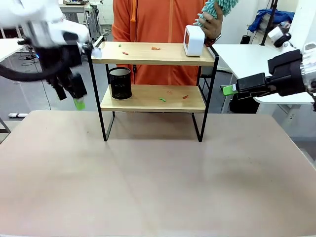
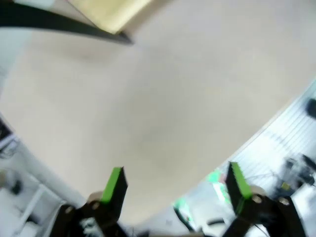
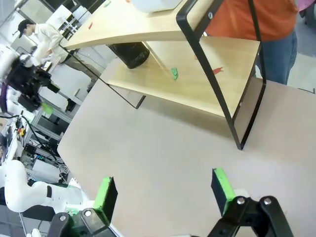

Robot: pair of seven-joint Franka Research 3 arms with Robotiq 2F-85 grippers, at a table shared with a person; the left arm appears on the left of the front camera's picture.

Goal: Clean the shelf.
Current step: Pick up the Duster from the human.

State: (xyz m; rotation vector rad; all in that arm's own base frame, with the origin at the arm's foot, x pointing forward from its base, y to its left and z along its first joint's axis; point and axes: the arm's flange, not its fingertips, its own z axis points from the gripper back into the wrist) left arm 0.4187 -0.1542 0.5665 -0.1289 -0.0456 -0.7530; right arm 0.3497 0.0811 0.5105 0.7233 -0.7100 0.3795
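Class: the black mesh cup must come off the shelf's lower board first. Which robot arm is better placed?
Probably the left. The left gripper hangs open beside the shelf's left end, where the black mesh cup stands; the right gripper, also open, is off the opposite end.

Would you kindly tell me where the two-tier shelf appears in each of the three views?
Front view: the shelf stands at upper centre.
Left wrist view: the shelf, one board corner and a black bar, top left.
Right wrist view: the shelf spans the upper half.
Shared landmark: the tan table under it.
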